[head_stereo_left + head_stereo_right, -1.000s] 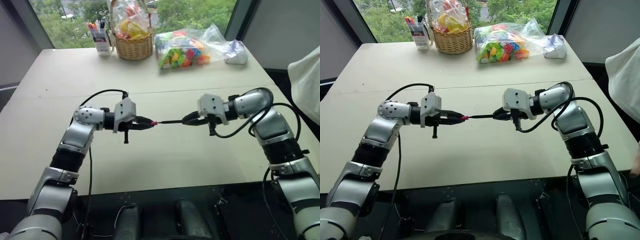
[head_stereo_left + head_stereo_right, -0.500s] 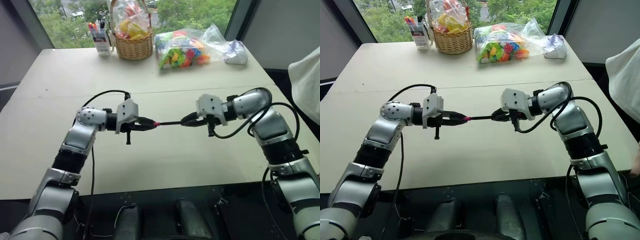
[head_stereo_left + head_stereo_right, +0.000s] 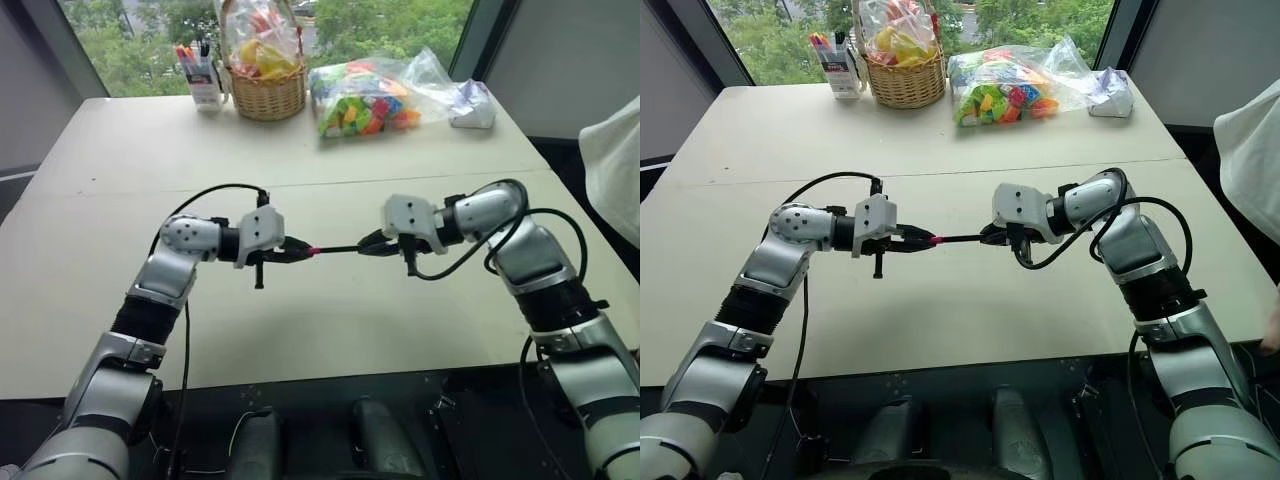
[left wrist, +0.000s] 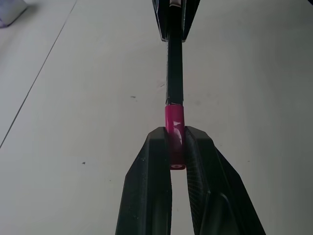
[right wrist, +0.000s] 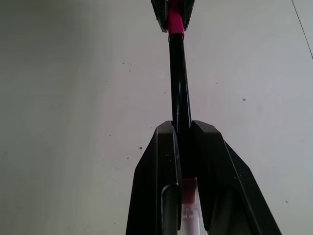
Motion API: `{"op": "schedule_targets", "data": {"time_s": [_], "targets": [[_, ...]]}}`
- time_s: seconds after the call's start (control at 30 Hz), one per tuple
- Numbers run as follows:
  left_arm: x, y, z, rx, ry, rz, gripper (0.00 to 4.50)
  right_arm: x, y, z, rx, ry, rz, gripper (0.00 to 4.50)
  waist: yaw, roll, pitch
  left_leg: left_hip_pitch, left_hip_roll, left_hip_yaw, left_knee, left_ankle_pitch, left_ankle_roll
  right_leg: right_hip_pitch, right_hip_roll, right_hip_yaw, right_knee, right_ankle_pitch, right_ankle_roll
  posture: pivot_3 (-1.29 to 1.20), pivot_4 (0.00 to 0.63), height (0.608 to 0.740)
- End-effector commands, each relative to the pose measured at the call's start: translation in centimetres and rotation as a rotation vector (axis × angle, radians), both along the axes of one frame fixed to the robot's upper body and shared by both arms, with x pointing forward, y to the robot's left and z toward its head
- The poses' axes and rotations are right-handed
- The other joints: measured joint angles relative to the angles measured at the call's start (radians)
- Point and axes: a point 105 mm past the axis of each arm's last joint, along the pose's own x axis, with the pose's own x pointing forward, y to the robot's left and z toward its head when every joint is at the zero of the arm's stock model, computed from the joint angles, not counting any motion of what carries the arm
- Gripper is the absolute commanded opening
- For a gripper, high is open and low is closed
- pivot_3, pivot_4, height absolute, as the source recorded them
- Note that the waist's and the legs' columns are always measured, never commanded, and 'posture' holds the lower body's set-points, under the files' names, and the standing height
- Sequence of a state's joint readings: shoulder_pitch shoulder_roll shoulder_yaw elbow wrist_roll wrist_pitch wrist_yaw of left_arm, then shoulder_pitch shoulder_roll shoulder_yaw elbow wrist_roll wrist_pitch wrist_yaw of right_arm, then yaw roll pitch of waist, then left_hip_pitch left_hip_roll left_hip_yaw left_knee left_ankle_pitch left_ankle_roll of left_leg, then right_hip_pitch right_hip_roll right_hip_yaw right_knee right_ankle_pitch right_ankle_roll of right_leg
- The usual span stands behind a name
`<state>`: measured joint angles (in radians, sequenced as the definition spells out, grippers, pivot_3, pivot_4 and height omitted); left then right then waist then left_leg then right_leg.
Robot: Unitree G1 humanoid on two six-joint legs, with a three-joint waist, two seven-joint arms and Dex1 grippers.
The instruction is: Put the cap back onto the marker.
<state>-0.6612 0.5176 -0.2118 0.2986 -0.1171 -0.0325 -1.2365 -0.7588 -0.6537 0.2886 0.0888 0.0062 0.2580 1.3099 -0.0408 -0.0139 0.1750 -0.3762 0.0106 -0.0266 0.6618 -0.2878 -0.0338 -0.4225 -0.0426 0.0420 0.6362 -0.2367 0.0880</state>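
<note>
Capping is all but joined here — the 2 grippers face each other above the middle of the table (image 3: 100, 300), well clear of its surface. The left gripper (image 4: 176, 147) is clenched on the cap (image 4: 174, 128), whose open end points at the marker (image 4: 175, 73); the right gripper (image 5: 183, 142) is clenched on the marker's rear half, with the black barrel reaching out toward the cap. From the left wrist view the barrel meets the cap's mouth and the 2 look in line, though I cannot tell how deep the tip sits inside.

To finish well, I would judge that the push should run straight along the barrel, both wrists held steady so cap and marker stay on 1 axis. Any sideways drift could cock the cap or lever it out of the fingers, since only its rear part is pinched. Press slowly until the cap stops against the barrel, then let go with 1 gripper only — the other keeps the capped marker from dropping to the table.
</note>
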Motion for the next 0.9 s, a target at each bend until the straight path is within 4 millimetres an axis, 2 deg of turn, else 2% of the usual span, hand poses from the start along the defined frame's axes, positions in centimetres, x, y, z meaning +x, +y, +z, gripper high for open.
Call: {"op": "schedule_targets", "data": {"time_s": [0.03, 0.4, 0.9], "targets": [[-0.1, -1.2, 1.7, -0.050, -0.060, -0.038, 0.00, -1.6, 2.7, 1.3, 0.027, -0.061, 0.134, 0.03, 0.000, 0.000, 0.000, 0.000, 0.000, 0.000, 0.000, 0.000, 0.000, 0.000, 0.000, 0.000, 0.000, 0.000, 0.000, 0.00, 0.150, 0.740], [-0.6, -1.7, 3.2, -0.141, -0.042, -0.087, 0.00, -2.5, 3.8, 0.7, 0.010, -0.071, 0.187, 0.03, 0.000, 0.000, 0.000, 0.000, 0.000, 0.000, 0.000, 0.000, 0.000, 0.000, 0.000, 0.000, 0.000, 0.000, 0.000, 0.00, 0.150, 0.740], [-0.7, -2.1, 2.8, -0.107, -0.082, -0.104, 0.00, -3.6, 5.1, 0.2, 0.005, -0.061, 0.243, 0.03, 0.000, 0.000, 0.000, 0.000, 0.000, 0.000, 0.000, 0.000, 0.000, 0.000, 0.000, 0.000, 0.000, 0.000, 0.000, 0.00, 0.150, 0.740]]}}
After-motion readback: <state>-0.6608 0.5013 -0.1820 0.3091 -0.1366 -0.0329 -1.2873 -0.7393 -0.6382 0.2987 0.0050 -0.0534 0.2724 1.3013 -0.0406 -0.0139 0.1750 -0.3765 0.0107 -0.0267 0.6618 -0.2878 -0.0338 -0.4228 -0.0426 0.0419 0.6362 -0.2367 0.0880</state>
